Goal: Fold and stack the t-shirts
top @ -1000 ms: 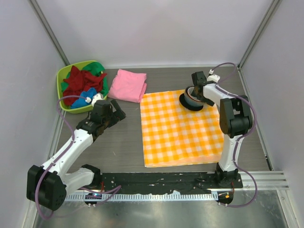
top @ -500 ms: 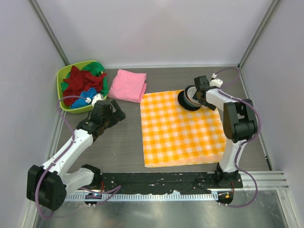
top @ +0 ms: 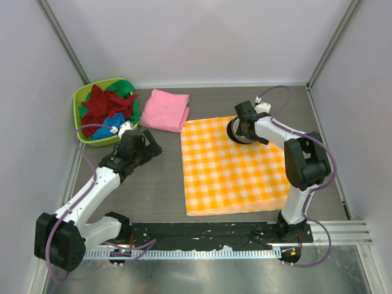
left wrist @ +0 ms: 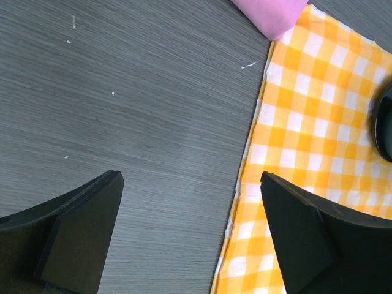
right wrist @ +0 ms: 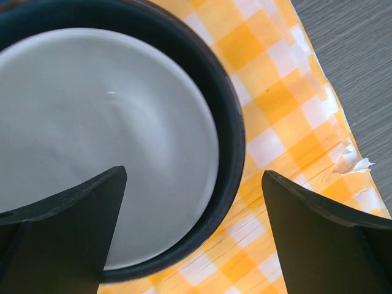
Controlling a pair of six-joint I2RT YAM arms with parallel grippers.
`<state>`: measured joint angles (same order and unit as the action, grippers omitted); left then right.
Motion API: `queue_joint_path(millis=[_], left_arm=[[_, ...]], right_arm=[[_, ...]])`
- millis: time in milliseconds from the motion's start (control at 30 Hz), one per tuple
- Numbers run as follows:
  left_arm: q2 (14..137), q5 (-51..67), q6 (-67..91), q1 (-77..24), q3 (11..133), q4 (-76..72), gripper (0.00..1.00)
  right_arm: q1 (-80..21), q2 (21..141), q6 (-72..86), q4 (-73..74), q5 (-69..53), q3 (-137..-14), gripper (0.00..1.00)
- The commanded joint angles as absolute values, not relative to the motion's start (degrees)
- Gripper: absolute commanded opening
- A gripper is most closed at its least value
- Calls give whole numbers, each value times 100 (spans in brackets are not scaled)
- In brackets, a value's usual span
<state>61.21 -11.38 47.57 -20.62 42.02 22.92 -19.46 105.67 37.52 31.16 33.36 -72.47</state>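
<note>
Nearest in, the left claw (top: 144, 146) hung over bare table (top: 153, 184) just left of the checked cloth (top: 233, 177). Its fingers were spread wide with nothing in them. Further back, the right claw (top: 243, 117) was also wide apart and empty. It sat right above a dark-rimmed bowl (right wrist: 110, 141) on the far part of the cloth.

The pink tee (top: 164, 110) lay folded on the table beyond the cloth's far-left corner. The red (top: 105, 105), green (top: 127, 86) and blue (top: 109, 125) tees were bunched up in the green bin (top: 78, 101) at far left.

My guess is the bowl needed to come off first so the cloth was free for folding. To do that well, I'd have dropped one finger inside the rim and one outside, squeezed, then lifted straight up so the cloth didn't get dragged or rucked. The left claw looked best placed for the bin. I'd have pinched just one tee there, since they were tangled together.
</note>
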Motion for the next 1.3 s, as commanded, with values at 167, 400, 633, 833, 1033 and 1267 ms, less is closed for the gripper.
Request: queue_joint_path(millis=[167, 400, 633, 833, 1033, 1267], left_arm=[[5836, -1310, 4685, -2109, 4184, 2118, 100], [5862, -1353, 4685, -2127, 4359, 2214, 100], [5862, -1406, 4728, -2127, 4421, 2312, 100], [5836, -1441, 4737, -2127, 4377, 2320, 100], [5783, -1450, 4729, -2127, 4351, 2347, 100], [5836, -1424, 4764, -2136, 4272, 2286, 100]], right_arm=[[-2601, 9336, 3349, 3840, 4306, -8445, 99], [-3277, 8561, 2928, 3973, 4237, -8606, 100], [-3690, 8236, 3295, 3727, 3314, -7613, 100], [-3929, 8481, 3726, 3437, 3270, -6742, 100], [-3964, 8710, 3902, 2831, 3269, -6012, 100], [-3955, 9333, 4061, 2339, 3419, -5722, 100]])
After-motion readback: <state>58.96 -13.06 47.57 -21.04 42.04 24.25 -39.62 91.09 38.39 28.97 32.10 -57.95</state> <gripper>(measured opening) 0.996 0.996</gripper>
